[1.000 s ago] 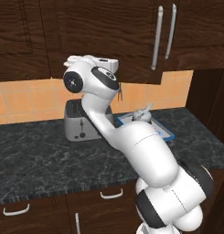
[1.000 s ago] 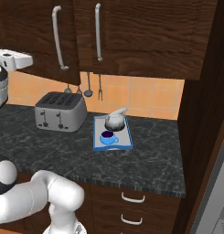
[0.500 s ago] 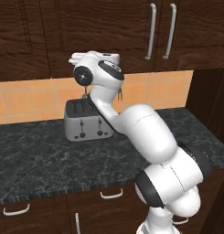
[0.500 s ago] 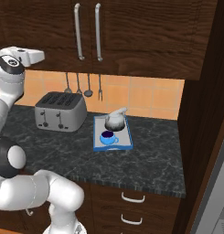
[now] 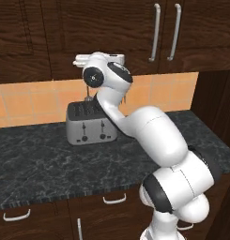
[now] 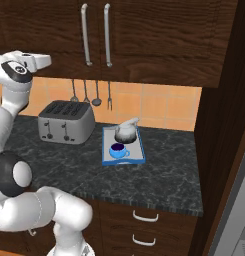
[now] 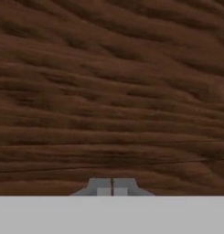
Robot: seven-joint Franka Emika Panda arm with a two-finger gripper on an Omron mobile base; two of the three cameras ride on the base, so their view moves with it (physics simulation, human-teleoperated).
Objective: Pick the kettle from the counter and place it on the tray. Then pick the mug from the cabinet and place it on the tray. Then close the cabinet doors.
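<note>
The kettle [image 6: 126,131] and the mug [image 6: 117,149] are seen standing on the tray [image 6: 140,156], which lies on the counter [image 6: 164,167] just right of the toaster [image 6: 66,121], toward the back wall. The kettle's spout is turned toward the back right corner of the counter, and the mug's handle is turned to the right. The tray's long axis runs from front edge to back. The cabinet doors [image 6: 144,32] are shut flush, their bar handles [image 6: 85,34] upright and side by side at the meeting edge. The doors are judged stiff, hinged and fairly light to swing; they would best be pushed flat on the panel or taken by a bar handle. The hand [image 7: 112,188] is pinched fully shut with nothing held, close against dark woodgrain.
</note>
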